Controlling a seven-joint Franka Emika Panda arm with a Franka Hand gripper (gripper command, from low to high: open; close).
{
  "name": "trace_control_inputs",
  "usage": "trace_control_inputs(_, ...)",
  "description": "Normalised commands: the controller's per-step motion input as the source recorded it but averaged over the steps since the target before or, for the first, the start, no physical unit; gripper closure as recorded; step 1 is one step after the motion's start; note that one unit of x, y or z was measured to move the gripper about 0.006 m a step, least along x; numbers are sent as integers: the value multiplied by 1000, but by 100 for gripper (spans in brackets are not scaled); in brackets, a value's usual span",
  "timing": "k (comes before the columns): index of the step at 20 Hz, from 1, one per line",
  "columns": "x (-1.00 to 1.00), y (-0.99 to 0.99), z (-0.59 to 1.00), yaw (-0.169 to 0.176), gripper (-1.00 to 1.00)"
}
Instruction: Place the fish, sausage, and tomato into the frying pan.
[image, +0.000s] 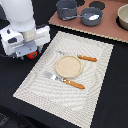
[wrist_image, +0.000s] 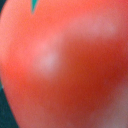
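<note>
The tomato (image: 32, 54) is a glossy red ball on the black table, at the exterior view's left, just off the placemat's left edge. It fills the whole wrist view (wrist_image: 64, 65), very close to the camera. My gripper (image: 29, 51) is low, right over the tomato; its grey fingertips show on either side of the tomato. The frying pan (image: 98, 11) stands on the brown board at the back, its grey handle pointing to the exterior view's left. The white fish (image: 91, 17) lies in it. I cannot make out the sausage.
A taller grey pot (image: 66, 8) stands beside the pan, and a beige bowl (image: 123, 16) at the back right. A tan plate (image: 68, 66) sits on the striped placemat (image: 100, 80) between an orange-handled knife (image: 82, 58) and fork (image: 67, 81).
</note>
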Motion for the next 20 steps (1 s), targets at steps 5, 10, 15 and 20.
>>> trace_control_inputs(5,-189,-10,-143,0,100)
trace_control_inputs(10,-94,0,-22,0,100)
trace_control_inputs(15,190,58,653,-13,100)
trace_control_inputs(20,615,434,1000,-9,100)
